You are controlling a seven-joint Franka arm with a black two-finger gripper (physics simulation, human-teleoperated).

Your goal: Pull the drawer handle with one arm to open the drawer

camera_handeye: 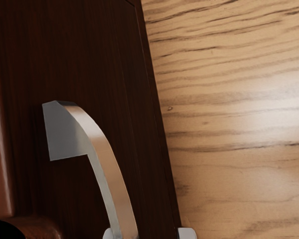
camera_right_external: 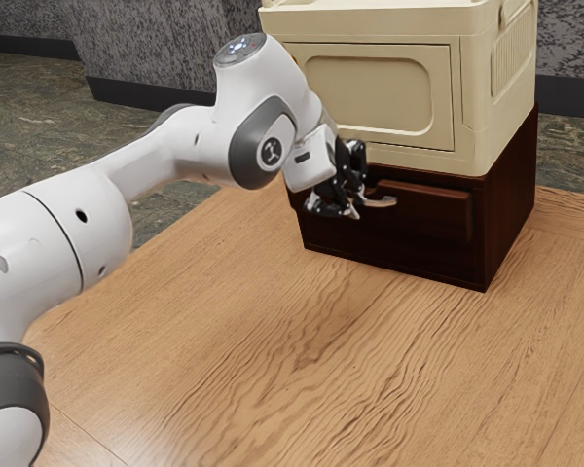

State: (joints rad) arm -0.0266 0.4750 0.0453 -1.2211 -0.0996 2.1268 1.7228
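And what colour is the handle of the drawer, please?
The handle is silvery grey metal, with a warm tan sheen along its curve; it shows best in the wrist view.

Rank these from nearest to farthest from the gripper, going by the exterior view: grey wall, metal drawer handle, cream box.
1. Metal drawer handle: right at the gripper, on the dark drawer front.
2. Cream box: just above, on top of the dark cabinet.
3. Grey wall: farthest, in the background behind the table.
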